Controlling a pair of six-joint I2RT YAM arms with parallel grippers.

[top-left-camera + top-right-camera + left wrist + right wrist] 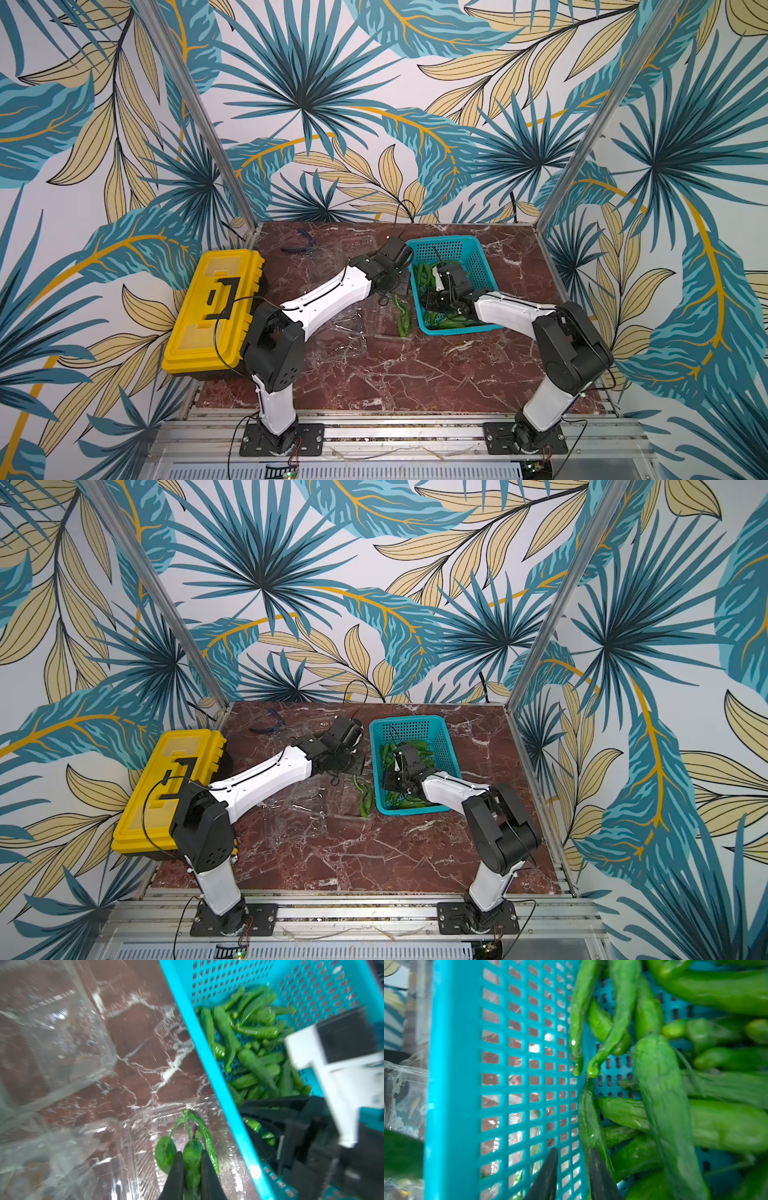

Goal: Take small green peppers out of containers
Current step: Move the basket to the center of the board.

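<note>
**Left gripper (191, 1152) pinched on one pepper; right gripper (573, 1149) low in the basket**

Your left fingers (176, 1169) are closed on the held pepper (192, 1159), just over the open container (143, 1130). Loose peppers (402, 316) lie in that container.

Edges: the container's rim sits just beside the wall of the teal basket (207, 1053), so you work in a tight strip there. Your right jaws stand a narrow gap apart with nothing between them. They are close against the perforated wall, and one pepper lies along a finger. Most small green peppers (660, 1084) are heaped in the basket.

Surface: the table (395, 374) is red-brown marble, and its near half between the arm bases is bare. The yellow toolbox (212, 307) sits at the left edge. A second clear container (332, 328) lies under your left arm, and a third (357, 245) lies farther back. Leaf-print walls close three sides, with metal posts at the far corners.

Views: in both top views the left wrist hides its fingers, so only the left wrist view shows the grip. Only the right wrist view shows the right jaws' gap. Both wrist views are blurred.
</note>
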